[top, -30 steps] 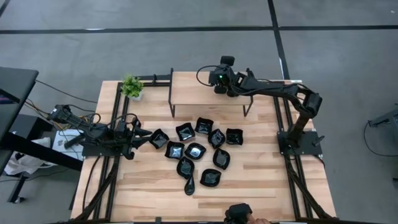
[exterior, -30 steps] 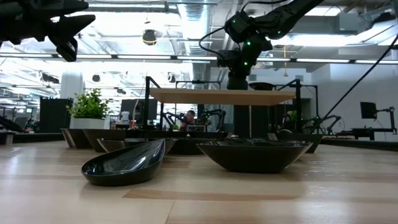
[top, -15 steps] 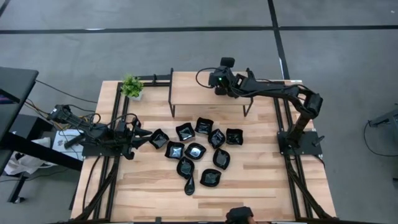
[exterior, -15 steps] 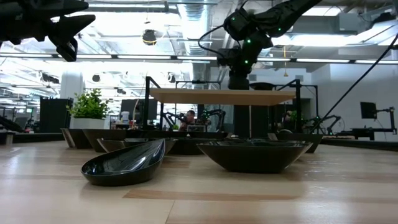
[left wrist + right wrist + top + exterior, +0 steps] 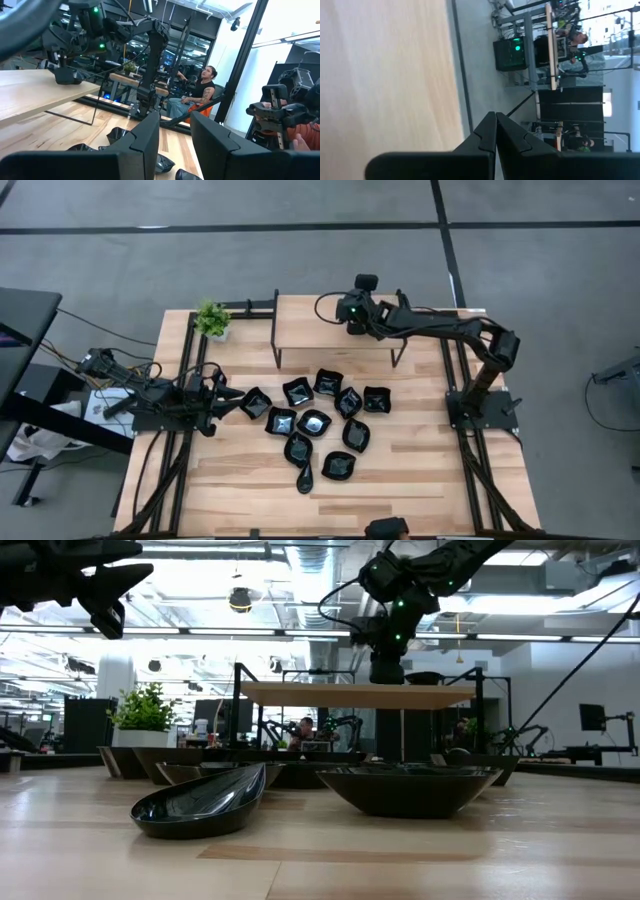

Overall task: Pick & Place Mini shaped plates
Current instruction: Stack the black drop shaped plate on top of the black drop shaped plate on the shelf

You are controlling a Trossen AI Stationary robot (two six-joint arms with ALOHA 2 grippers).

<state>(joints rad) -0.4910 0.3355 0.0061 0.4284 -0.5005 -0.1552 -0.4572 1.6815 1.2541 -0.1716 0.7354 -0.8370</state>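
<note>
Several mini shaped plates (image 5: 315,423), glossy and black, lie bottom down in a cluster at the middle of the table. In the low view a leaf-shaped plate (image 5: 200,805) and a wider plate (image 5: 408,788) are nearest. My right gripper (image 5: 348,314) is over the raised wooden shelf (image 5: 300,320) at the far side, shut (image 5: 495,122), with nothing between its fingers. My left gripper (image 5: 228,402) waits at the table's left edge, just left of the cluster. It is level and open (image 5: 175,127), and holds nothing.
A small green potted plant (image 5: 211,319) stands at the far left corner beside the shelf's black frame. Bare wood lies near the front edge and to the right of the plates. A seated person (image 5: 202,87) shows in the room beyond the table.
</note>
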